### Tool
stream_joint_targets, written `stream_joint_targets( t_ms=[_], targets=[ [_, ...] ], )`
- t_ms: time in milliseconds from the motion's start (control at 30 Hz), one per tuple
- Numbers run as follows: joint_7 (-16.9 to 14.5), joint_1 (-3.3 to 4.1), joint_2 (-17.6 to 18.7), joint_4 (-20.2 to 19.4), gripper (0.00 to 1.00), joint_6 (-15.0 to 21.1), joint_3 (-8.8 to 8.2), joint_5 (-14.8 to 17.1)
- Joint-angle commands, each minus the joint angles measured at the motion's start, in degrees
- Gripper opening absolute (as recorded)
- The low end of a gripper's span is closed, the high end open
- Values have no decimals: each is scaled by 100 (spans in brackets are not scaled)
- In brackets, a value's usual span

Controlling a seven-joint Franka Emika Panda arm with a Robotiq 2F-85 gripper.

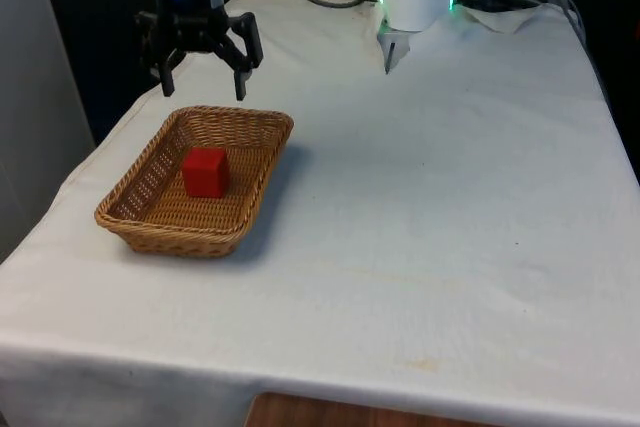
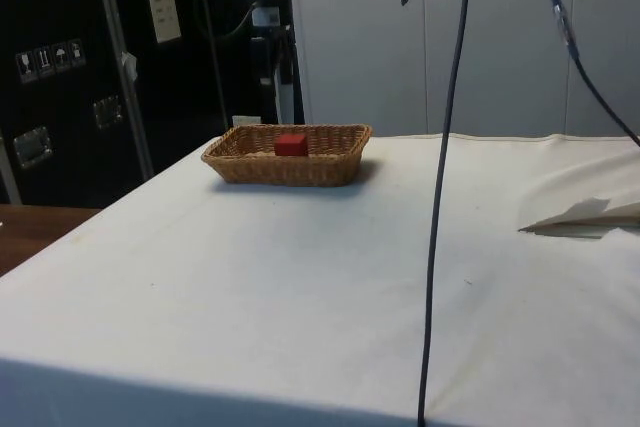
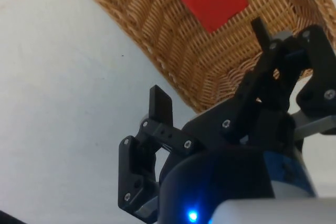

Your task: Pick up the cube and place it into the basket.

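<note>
I've got the small red cube [image 1: 205,172] sitting on the floor of the woven wicker basket [image 1: 262,169] — job looks done. My black two-finger gripper [image 1: 203,79] hangs spread and empty above the basket — roughly over the cube.

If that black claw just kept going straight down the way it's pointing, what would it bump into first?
Probably the red cube, or the floor of the woven wicker basket just beside it. The open black two-finger gripper hangs roughly over the cube; depth is hard to judge.
</note>
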Motion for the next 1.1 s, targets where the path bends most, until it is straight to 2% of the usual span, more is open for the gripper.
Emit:
stream_joint_targets(
  t_ms=[0,33,67,267,300,333,500,533,567,800,833,867,1067],
  targets=[
    [0,17,-34,-34,100,0,0,-11],
    [0,29,-69,-69,100,6,0,-23],
    [-23,86,-155,-189,100,115,-17,-46],
    [-74,172,-304,-367,100,132,-11,-52],
    [-63,120,-241,-275,100,23,6,-34],
    [-86,183,-327,-390,100,138,-11,-52],
    [-155,241,-453,-556,100,178,-11,-52],
    [-138,195,-407,-481,100,63,6,-34],
    [-160,246,-476,-584,100,189,-6,-52],
    [-218,298,-613,-768,100,241,34,-52],
    [-212,258,-567,-693,100,138,57,-34],
    [-223,304,-630,-791,100,246,40,-52],
    [-286,350,-796,-1014,100,344,69,-52]
  ],
)
